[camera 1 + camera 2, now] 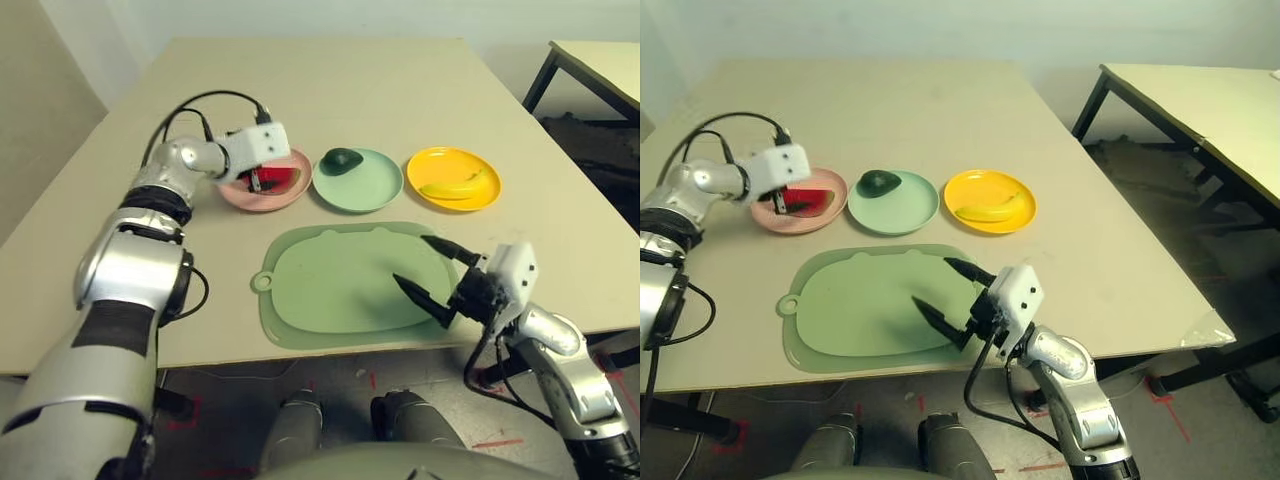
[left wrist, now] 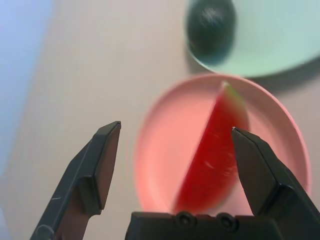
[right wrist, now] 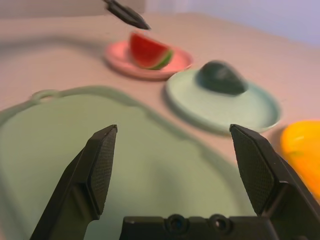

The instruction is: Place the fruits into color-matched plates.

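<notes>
The table [image 1: 400, 90] carries everything, and the green cutting board [image 1: 340, 285] near its front edge serves as the landmark. The left arm reaches out past the board's far left corner, forearm stretched and wrist bent down, so the left gripper [image 2: 175, 150] hangs over the pink plate [image 1: 262, 196] with its black fingers spread wide and holding nothing. The right arm is bent low at the board's near right corner; the right gripper [image 1: 432, 270] hovers over that corner, fingers splayed apart and empty, pointing toward the row of plates.

Three round plates sit in a row just beyond the board's far edge. The pink plate, beyond the far left corner, holds the watermelon wedge [image 2: 212, 150], red flesh up, a thin green rind along one edge. The green plate [image 1: 365, 190], beyond the board's middle, holds the dark avocado [image 1: 341, 160] near its left rim. The yellow plate [image 1: 455, 178], beyond the far right corner, holds the curved banana [image 1: 455, 188].
</notes>
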### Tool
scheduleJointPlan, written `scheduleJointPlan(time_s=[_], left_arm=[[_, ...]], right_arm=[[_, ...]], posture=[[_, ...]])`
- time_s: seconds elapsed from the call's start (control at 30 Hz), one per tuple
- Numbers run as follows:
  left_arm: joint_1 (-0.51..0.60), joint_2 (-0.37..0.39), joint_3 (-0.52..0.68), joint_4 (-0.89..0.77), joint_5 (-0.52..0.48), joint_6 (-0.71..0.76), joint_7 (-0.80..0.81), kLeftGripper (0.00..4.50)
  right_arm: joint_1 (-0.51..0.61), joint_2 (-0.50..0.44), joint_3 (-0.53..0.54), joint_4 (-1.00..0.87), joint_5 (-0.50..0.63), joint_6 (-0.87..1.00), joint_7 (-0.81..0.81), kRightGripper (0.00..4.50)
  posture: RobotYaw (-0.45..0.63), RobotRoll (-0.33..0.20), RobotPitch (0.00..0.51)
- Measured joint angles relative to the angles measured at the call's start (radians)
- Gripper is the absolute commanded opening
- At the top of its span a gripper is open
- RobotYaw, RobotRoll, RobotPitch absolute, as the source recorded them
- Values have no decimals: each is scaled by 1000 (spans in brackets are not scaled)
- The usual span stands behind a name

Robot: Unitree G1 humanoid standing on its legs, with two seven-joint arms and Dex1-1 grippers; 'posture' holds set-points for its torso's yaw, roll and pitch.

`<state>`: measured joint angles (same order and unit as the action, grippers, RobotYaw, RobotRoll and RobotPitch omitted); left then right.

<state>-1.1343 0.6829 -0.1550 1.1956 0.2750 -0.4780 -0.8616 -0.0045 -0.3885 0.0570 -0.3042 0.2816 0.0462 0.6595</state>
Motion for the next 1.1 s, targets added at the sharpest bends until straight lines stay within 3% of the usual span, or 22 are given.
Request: scheduleJointPlan(time_s=[0.1, 0.2, 0.27, 0.43, 0.53, 0.7, 0.93, 1.1], left_arm=[[178, 16, 103, -218, -140, 69, -49, 4481], [453, 9, 220, -556, -284, 247, -19, 4481], [615, -35, 307, -792, -379, 398, 57, 4481], [871, -181, 455, -1188, -520, 594, 272, 4481], [964, -248, 471, -1265, -555, 653, 349, 4481], [1048, -296, 470, -1283, -577, 666, 389, 4481], [1055, -310, 461, -1257, -597, 657, 388, 4481], [1053, -310, 442, -1216, -595, 638, 375, 4481]], right_arm=[[-89, 25, 7, 24, -43, 24, -57, 4500], [-114, 36, 6, 104, -109, 47, -131, 4500], [-108, 62, -6, 174, -139, 59, -194, 4500], [-48, 119, -28, 286, -142, -9, -243, 4500], [-10, 143, -43, 337, -139, -85, -247, 4500], [85, 139, -49, 322, -115, -191, -188, 4500], [90, 136, -99, 317, -80, -223, -177, 4500], [68, 148, -119, 327, -134, -248, -262, 4500]], posture=[[78, 0, 64], [115, 0, 71], [127, 0, 73], [154, 0, 78], [160, 0, 79], [144, 0, 82], [124, 0, 76], [120, 0, 71]])
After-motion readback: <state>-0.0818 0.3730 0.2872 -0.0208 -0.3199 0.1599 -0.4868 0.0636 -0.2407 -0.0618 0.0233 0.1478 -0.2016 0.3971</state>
